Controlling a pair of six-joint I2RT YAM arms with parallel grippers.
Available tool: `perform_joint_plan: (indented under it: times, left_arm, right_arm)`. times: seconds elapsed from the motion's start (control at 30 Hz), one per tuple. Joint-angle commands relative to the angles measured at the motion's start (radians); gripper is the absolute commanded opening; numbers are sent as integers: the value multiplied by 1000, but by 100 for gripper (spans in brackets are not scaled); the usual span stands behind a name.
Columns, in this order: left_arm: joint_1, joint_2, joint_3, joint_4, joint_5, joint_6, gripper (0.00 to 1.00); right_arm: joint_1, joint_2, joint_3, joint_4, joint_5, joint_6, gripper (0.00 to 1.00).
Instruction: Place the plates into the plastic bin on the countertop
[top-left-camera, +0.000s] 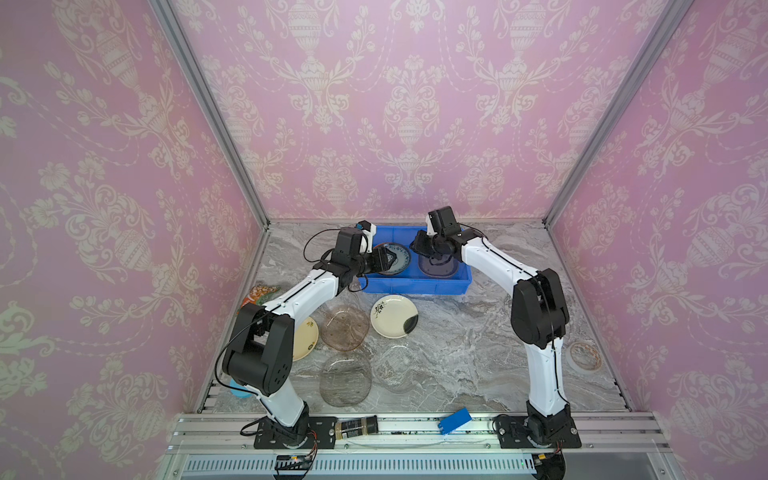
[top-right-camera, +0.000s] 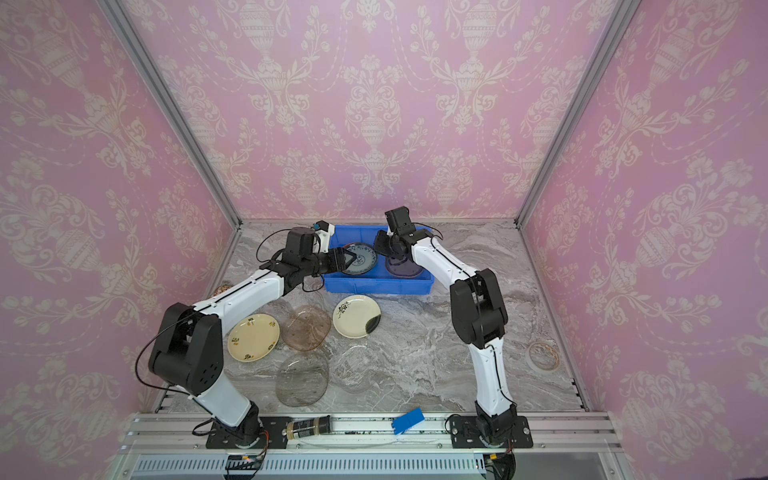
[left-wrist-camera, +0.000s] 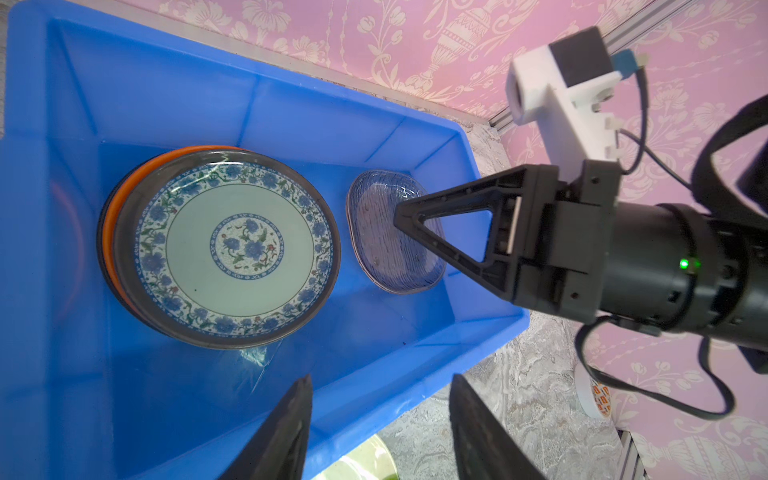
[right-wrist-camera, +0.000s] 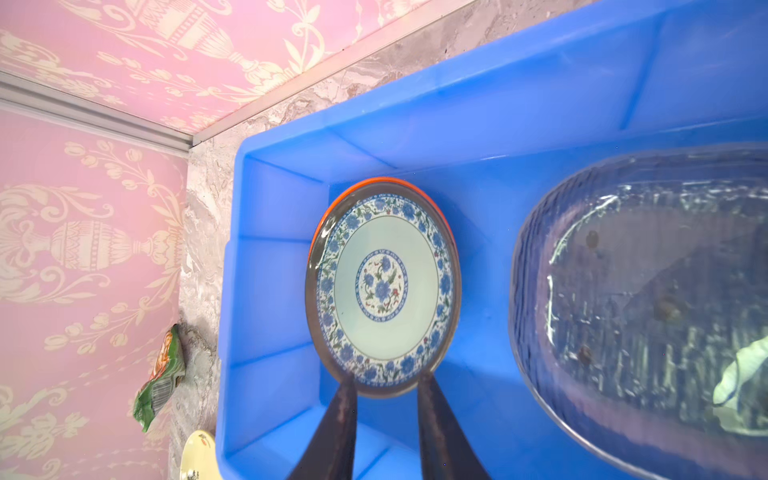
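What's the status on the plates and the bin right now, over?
Both pincers open, empty: left pincer, right pincer over blue bin. Blue-patterned plate and glass plate inside. Five plates outside on countertop. Nothing blocking.

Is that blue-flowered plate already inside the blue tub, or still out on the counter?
Inside. The blue-flowered plate lies flat within the walls of the blue tub, stacked on an orange plate.
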Motion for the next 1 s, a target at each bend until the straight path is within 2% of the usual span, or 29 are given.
perform_joint_plan:
  times: [0.0,0.1,0.23,0.37,0.6,0.77,0.83,0.97]
  left_arm:
    - [12,-18,-20,-24,-28,11,56]
    - [15,-48,-45,-27,-34,-3,58]
    - [45,-95,-110,20,12,-66,58]
    - [76,-140,-155,-3,28,-81,58]
    - [98,-271,-213,-180,25,-30,57]
    - [115,-386,-267,-362,-90,-31,56]
    - [165,-443,-337,-343,-60,-93,55]
    - [323,-565,-525,-194,62,-239,53]
  right_arm:
    - [22,-96,-62,-6,0,-61,27]
    - [44,-156,-127,9,-36,-81,27]
    - [76,-224,-224,53,-125,-115,35]
    - [103,-279,-299,33,-153,-141,34]
    - [141,-439,-481,-81,-175,-223,32]
    - [152,-504,-595,-106,-174,-219,32]
    - [157,-509,-608,-94,-176,-206,32]
    - [160,-492,-657,-28,-197,-175,30]
